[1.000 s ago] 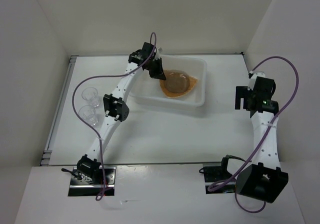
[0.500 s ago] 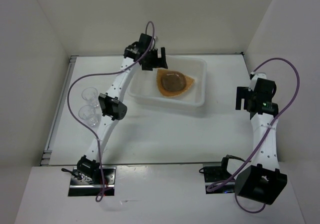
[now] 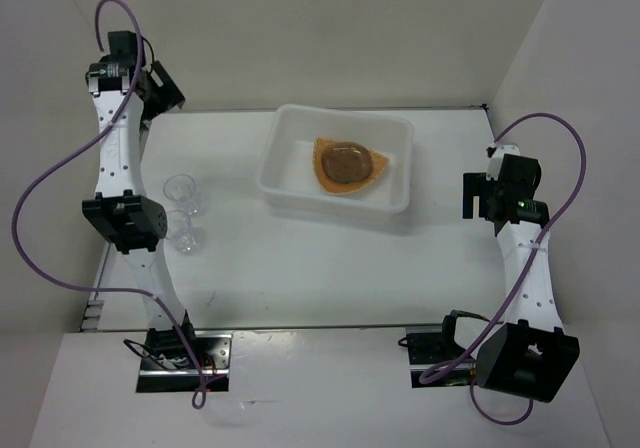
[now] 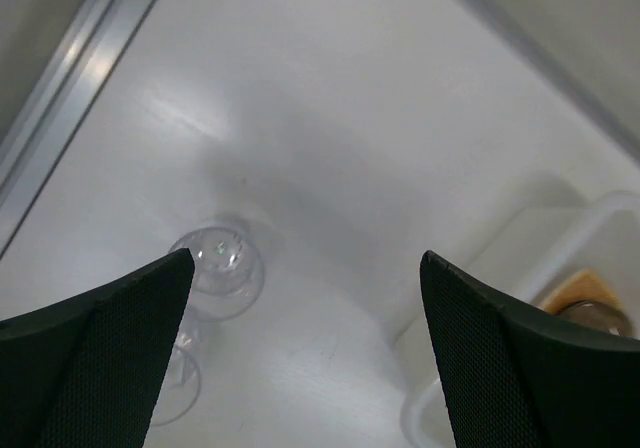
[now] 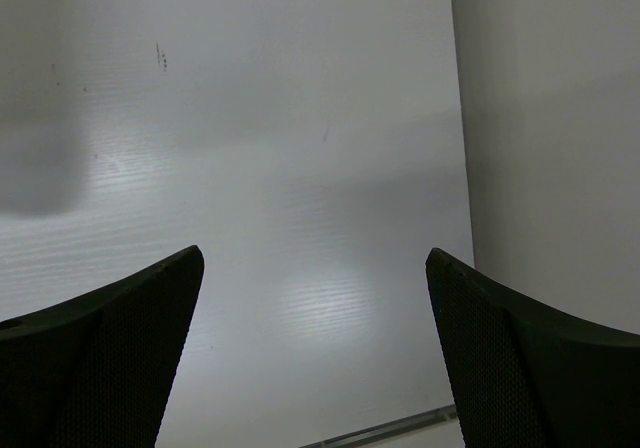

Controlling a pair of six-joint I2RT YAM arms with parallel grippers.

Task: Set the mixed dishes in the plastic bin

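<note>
My left gripper (image 4: 305, 260) hangs high over the left of the white table (image 3: 300, 258), jaws wide apart and empty; my right gripper (image 5: 312, 258) is spread too, holding nothing. Two small clear plastic cups (image 3: 181, 189) stand side by side on the table, well left of the white translucent plastic bin (image 3: 335, 204), where an orange-tan rounded-triangle plate (image 3: 325, 158) lies under a greyish oval dish (image 3: 347, 161). I judge the cups feather-light, thin, slick, easily crushed: I'd pinch one wall at the rim, gently. No readable writing anywhere
</note>
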